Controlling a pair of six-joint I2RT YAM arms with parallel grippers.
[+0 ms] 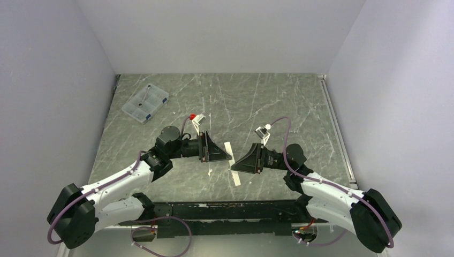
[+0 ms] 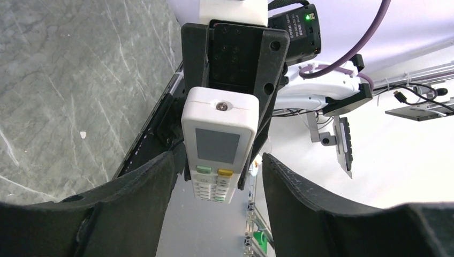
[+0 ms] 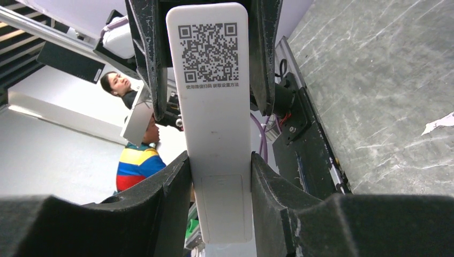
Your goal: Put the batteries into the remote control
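Trouble can start near the middle of the table [image 1: 278, 101], a little way in from the near edge, where the two arms meet. The remote control [image 1: 232, 162] is held up off the table there. The right gripper [image 3: 219, 166] squeezes it on both long sides, and the back with the square code faces that camera. The left gripper [image 2: 219, 160] has its jaws apart, one on each side of the remote, and a small gap shows on both sides.

If the left jaws shut crooked, they could push the remote sideways or twist it out of the right gripper's hold. If the right gripper lets go too soon, the remote could drop.

I cannot see the batteries anywhere. Far off on the left sits a clear box [image 1: 145, 102]. They may be inside, but it is too small to tell. With both grippers at the remote, none is free to fetch them.
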